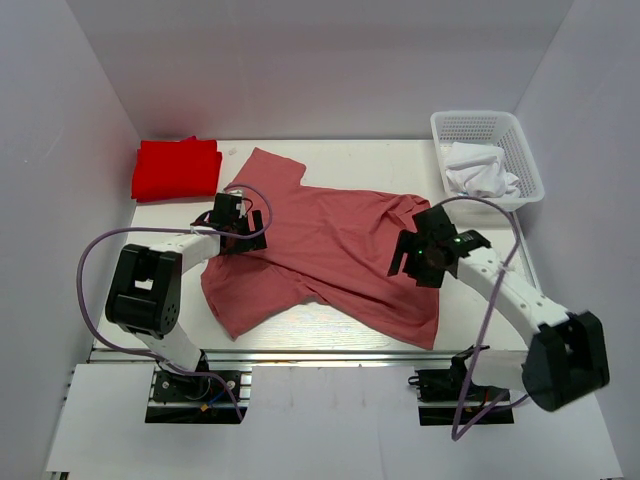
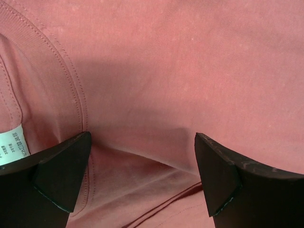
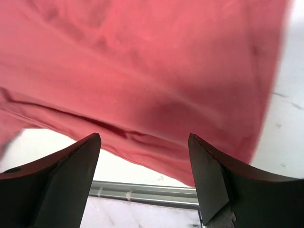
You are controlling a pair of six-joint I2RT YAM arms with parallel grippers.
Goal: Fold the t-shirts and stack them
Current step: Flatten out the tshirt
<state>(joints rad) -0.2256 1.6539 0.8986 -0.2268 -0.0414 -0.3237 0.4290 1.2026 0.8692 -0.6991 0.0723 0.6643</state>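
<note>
A rose-pink t-shirt [image 1: 330, 250] was spread rumpled and askew across the middle of the table [image 1: 360, 152]; a red t-shirt [image 1: 177, 168] lay folded at the far left corner. The left gripper [image 2: 142, 142] was held wide over the collar, the right gripper [image 3: 145, 142] wide and empty above the hem. Flattening was judged wise before any fold

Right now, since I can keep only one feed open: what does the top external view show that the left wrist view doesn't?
Only the top view: the folded red t-shirt at far left, the basket holding white cloth, and the right claw open over the pink t-shirt. Only the left wrist: a printed care label. Both: the pink t-shirt under the open left claw.
</note>
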